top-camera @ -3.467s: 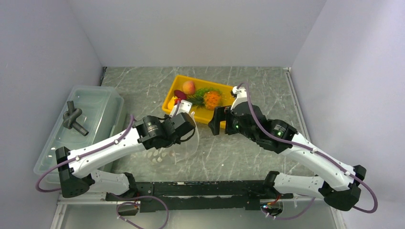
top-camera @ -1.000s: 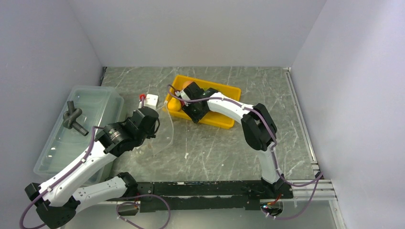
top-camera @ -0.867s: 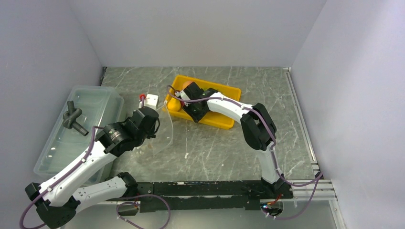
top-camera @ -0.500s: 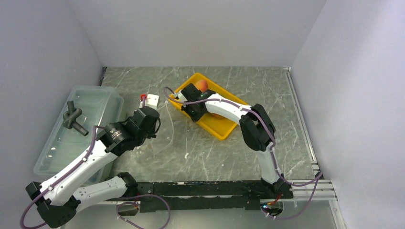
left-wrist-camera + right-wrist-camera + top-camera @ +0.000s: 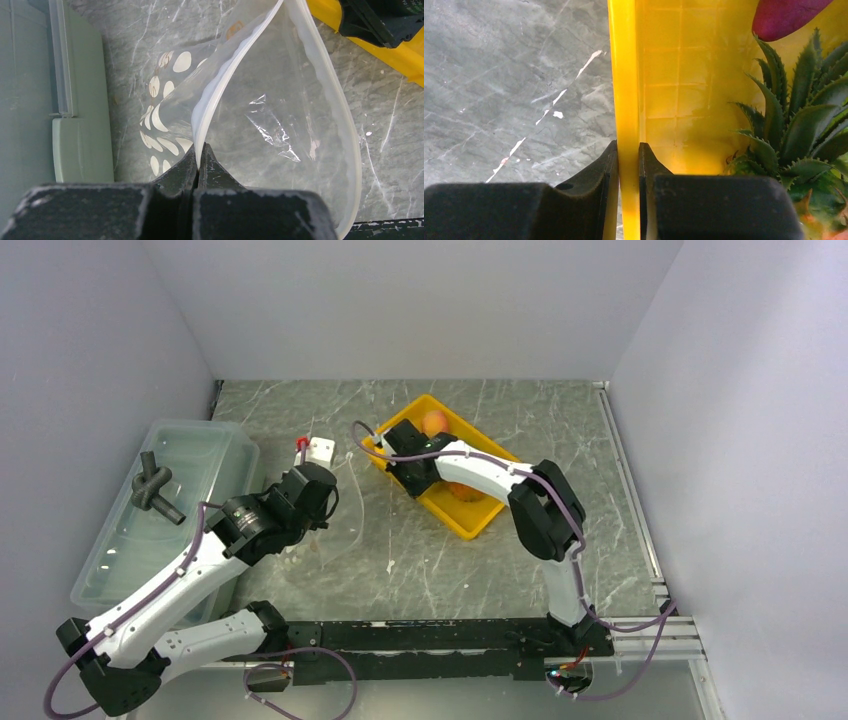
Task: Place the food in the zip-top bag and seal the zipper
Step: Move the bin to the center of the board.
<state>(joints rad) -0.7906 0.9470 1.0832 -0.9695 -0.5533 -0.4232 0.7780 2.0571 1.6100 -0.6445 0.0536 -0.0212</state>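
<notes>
Zip-top bag (image 5: 280,115): clear and crinkly, white dots on one wall, hanging from the left gripper at about 8 o'clock from the yellow tray (image 5: 470,515); its mouth gapes in a wide loop.
Zipper (image 5: 220,95): whitish strip around the mouth, unsealed, its two sides well apart except where they meet at the pinch.
Left gripper (image 5: 198,152): jaws closed tight on the zipper strip at the loop's 6 o'clock end (left wrist view).
Food: all of it that shows sits in the tray. The peach-coloured fruit (image 5: 434,423) is at the tray's 12 o'clock corner. The pineapple (image 5: 794,125) is near the clamped wall, with the dark red-purple piece (image 5: 784,17) at 12 o'clock of its green crown.
Right gripper (image 5: 628,150): jaws clamped on the tray's rim, one finger inside the wall, one outside.
Tray: skewed on the table, running from 11 to 5 o'clock.
Lidded bin (image 5: 190,470): at 9 o'clock of the bag, a dark knotted piece (image 5: 152,490) on its lid.
</notes>
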